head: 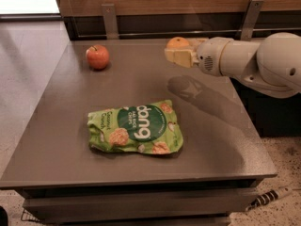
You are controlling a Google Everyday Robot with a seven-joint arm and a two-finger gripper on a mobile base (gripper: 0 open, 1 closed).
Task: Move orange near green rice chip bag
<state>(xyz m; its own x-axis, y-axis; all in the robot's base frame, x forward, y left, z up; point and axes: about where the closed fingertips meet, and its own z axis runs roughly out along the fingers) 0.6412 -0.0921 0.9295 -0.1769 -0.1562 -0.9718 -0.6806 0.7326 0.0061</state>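
While my gripper (181, 55) squeezes the orange (178, 42) above the table (61, 164), I carry it; next, down beside the green rice chip bag (136, 128).

Smooth white arm (263, 62) of rounded segments, dotted wrist vent; cream, blocky end effector (178, 53), upper centre-right of frame.

I see soft, even indoor light, with brighter glare top left. The hand (173, 54), gripping the orange (178, 42) above the far right of the worktop (61, 126), throws a faint shadow (188, 88) beneath it.
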